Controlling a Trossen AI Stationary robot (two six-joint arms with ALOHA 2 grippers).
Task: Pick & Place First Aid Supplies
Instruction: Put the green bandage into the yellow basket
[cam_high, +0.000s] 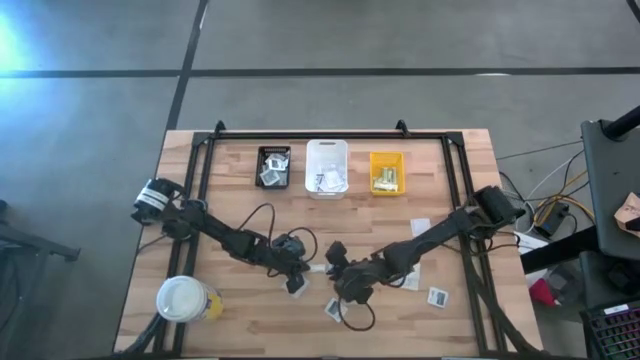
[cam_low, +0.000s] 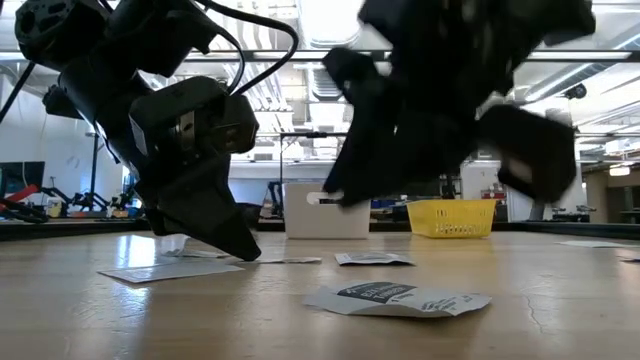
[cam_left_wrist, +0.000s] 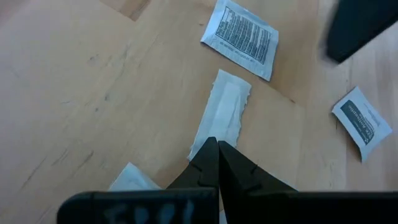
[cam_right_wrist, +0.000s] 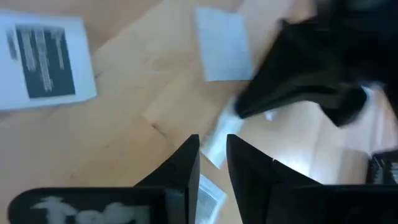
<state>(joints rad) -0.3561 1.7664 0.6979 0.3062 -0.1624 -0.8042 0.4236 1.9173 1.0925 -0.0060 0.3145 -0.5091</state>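
High view. Left gripper (cam_high: 296, 283) and right gripper (cam_high: 334, 255) sit close together at the middle of the tabletop (cam_high: 230, 175), front half. Loose packets lie around them: one just in front (cam_high: 334, 310), others toward the right edge (cam_high: 437, 296). Black bin (cam_high: 273, 166), white bin (cam_high: 327, 167) and yellow bin (cam_high: 387, 172) stand in a row at the far edge, each already holding packets. A white-lidded cup (cam_high: 181, 298) stands at the front left, clear of the work. Risk: the two arms are near enough to knock each other or sweep packets aside.

Low view. Left gripper low, tip at the tabletop; a printed packet (cam_low: 398, 298) lies flat in the foreground, untouched. Flat paper gives little edge to catch; a slip is likely.

Left wrist view. Jaws pressed together, tip resting on the end of a narrow white strip packet (cam_left_wrist: 222, 114); whether it is actually pinched cannot be told. A printed square (cam_left_wrist: 240, 38) lies just beyond.

Right wrist view. Jaws slightly spread, holding nothing, above the same strip (cam_right_wrist: 216, 139). The left arm's dark bulk crowds the approach.
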